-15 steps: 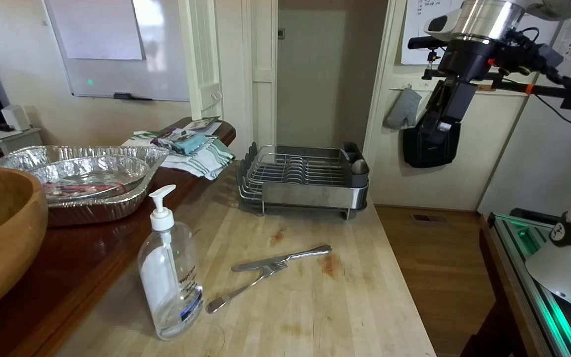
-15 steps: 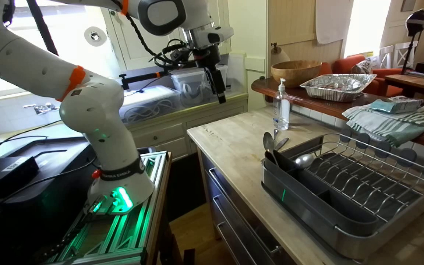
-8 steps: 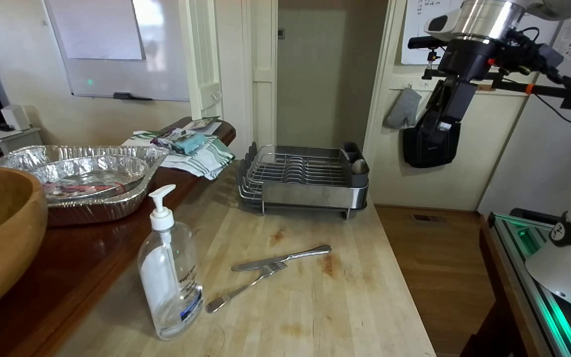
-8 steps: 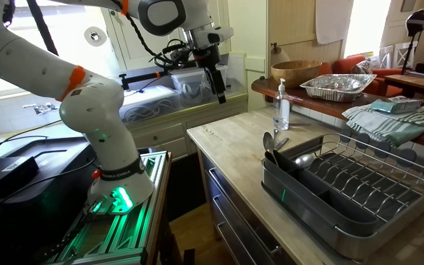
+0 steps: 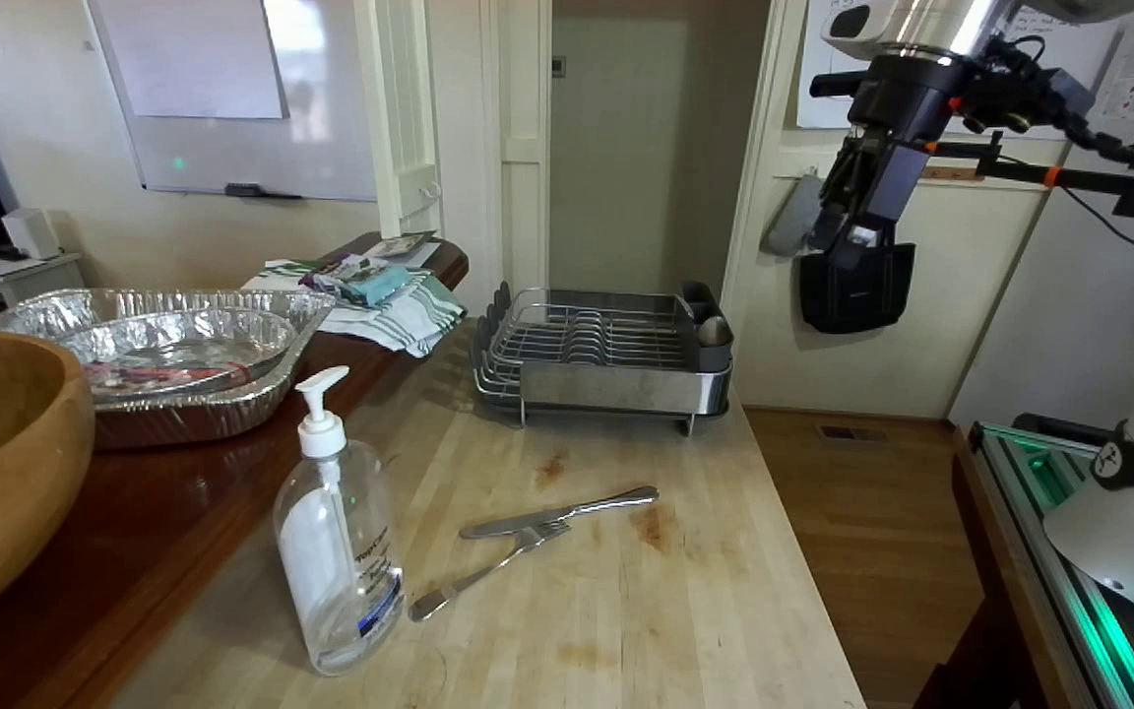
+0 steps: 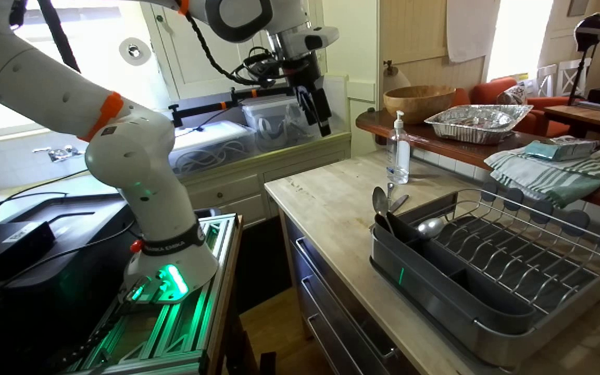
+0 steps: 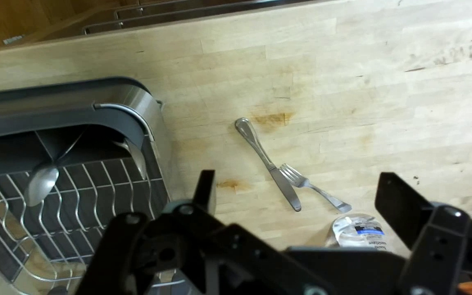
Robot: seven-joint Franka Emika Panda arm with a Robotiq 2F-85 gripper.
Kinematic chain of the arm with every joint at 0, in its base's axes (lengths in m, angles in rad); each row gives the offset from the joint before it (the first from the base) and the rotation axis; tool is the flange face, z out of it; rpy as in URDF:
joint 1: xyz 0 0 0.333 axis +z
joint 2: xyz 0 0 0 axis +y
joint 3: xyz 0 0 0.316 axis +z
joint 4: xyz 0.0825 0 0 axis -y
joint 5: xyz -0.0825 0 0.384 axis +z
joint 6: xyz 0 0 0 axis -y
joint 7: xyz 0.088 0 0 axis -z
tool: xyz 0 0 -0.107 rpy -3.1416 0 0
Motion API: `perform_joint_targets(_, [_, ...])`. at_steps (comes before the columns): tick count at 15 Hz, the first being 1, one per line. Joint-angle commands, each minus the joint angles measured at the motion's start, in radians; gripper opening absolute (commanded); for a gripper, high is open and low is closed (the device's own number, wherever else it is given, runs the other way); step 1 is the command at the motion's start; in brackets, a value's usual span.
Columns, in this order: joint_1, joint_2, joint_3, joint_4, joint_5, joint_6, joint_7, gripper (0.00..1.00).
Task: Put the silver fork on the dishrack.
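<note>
Wrist view: see jaws spread wide, holding nothing. Find fork [image 7: 312, 187] on worktop [image 7: 367, 102], below jaws, well apart. Judge nothing done; left: grasp, carry, set on dish rack [image 7: 72, 98].

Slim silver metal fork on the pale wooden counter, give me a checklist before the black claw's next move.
1. Claw open, holding nothing: ok.
2. Claw lowered to fork: not ok, well apart.
3. Fork tines clear of thin silver metal knife: cannot tell, blade right beside them.
4. Handle end unobstructed: not ok, transparent plastic pump bottle stands close.
5. Rectangular silver wire dish rack standing upright on the counter: ok.
</note>
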Motion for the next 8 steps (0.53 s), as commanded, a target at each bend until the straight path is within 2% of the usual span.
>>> perform_joint_targets(1, [0.021, 0.128, -0.006, 0.059, -0.019, 0.068, -0.068, 1.00])
perform_joint_targets(8, [0.046, 0.352, -0.022, 0.175, -0.024, 0.148, -0.219, 1.00])
